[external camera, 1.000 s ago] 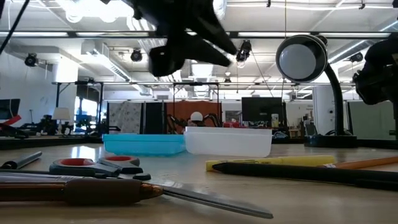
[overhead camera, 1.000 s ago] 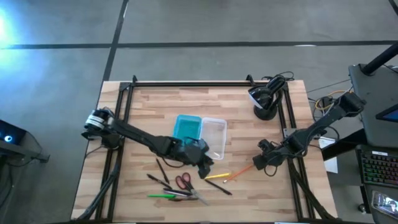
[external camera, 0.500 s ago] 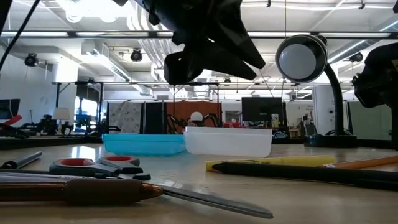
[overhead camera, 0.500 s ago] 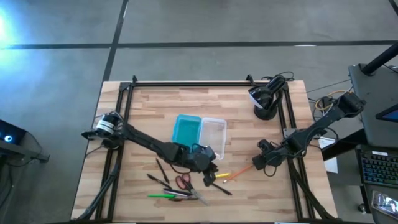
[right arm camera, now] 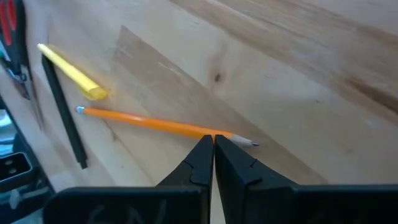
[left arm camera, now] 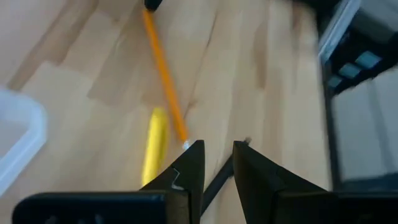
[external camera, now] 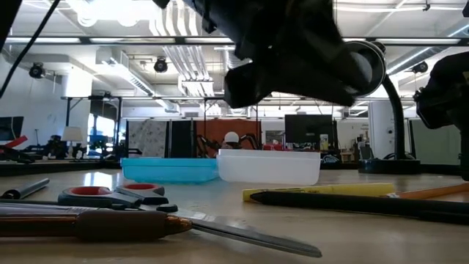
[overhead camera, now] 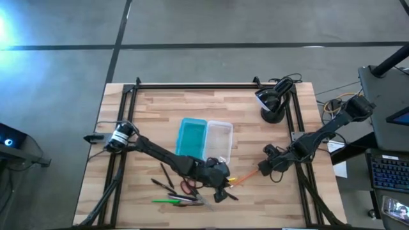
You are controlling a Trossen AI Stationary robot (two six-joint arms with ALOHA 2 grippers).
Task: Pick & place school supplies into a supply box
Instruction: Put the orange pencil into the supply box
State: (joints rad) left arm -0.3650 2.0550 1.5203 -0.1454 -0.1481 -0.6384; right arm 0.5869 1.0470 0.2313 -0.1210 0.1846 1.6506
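I am reaching with my left gripper (left arm camera: 217, 163), fingers slightly parted and empty, over the black pen (overhead camera: 228, 193) beside the yellow pen (left arm camera: 154, 146); next I should straddle it. My right gripper (right arm camera: 213, 149) (fingers pressed together) is resting by the orange pencil (right arm camera: 155, 124), the supply box (overhead camera: 218, 140) lying well apart.

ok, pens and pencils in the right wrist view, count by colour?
Yellow pen: 1
Orange pencil: 1
Black pen: 1
Total: 3
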